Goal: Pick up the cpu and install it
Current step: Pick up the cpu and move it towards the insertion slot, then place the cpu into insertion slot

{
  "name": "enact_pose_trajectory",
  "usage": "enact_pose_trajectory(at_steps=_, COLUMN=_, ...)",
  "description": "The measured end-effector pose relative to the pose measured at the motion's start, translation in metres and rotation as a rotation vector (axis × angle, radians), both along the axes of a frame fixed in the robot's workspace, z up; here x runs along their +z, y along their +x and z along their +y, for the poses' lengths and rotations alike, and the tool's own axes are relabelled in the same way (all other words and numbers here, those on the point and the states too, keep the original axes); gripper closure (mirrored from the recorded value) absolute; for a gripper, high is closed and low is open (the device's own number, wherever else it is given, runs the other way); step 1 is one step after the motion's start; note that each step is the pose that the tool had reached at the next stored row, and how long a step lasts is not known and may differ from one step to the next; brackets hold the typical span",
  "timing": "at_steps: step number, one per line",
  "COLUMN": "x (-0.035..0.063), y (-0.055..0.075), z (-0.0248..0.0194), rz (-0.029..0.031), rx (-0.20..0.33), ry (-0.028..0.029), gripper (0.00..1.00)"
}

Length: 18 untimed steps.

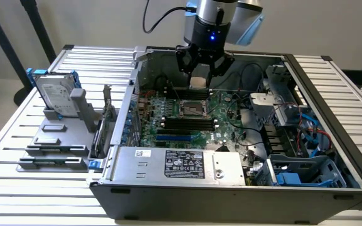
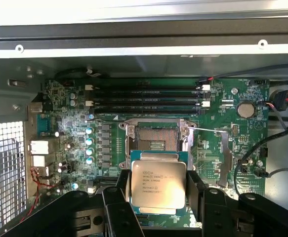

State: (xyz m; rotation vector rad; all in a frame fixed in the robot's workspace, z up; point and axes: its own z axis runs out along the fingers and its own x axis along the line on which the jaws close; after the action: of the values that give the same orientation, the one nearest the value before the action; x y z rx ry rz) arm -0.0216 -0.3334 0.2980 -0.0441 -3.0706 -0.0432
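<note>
Now, from the exterior view's left: the hard drive (image 1: 56, 96) is parked upright in its holder, well apart from the action. Further along, inside the open computer case (image 1: 231, 200), the cpu (image 1: 198, 84) is held flat by the gripper (image 1: 198, 80), pinched at two opposite edges. It is carried above the motherboard (image 1: 228, 123), near the open socket (image 1: 192, 109) but not yet centred over it. In the wrist view the chip's edges are seen roughly square to the socket frame. A good seat, it is judged, is won by level carriage, matched corners and a straight, gentle descent. Loose cables (image 1: 307, 127) on the right are best avoided.
</note>
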Motion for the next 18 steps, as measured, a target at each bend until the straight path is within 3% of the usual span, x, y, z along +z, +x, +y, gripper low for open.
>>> enact_pose_trajectory(at_steps=13, x=0.0, y=-0.0004, z=0.0, rz=-0.0002, rx=-0.002, ry=0.001, gripper=0.45)
enact_pose_trajectory(at_steps=18, x=-0.0023, y=-0.0019, z=0.0, rz=-0.0002, rx=-0.056, ry=0.0011, gripper=0.45)
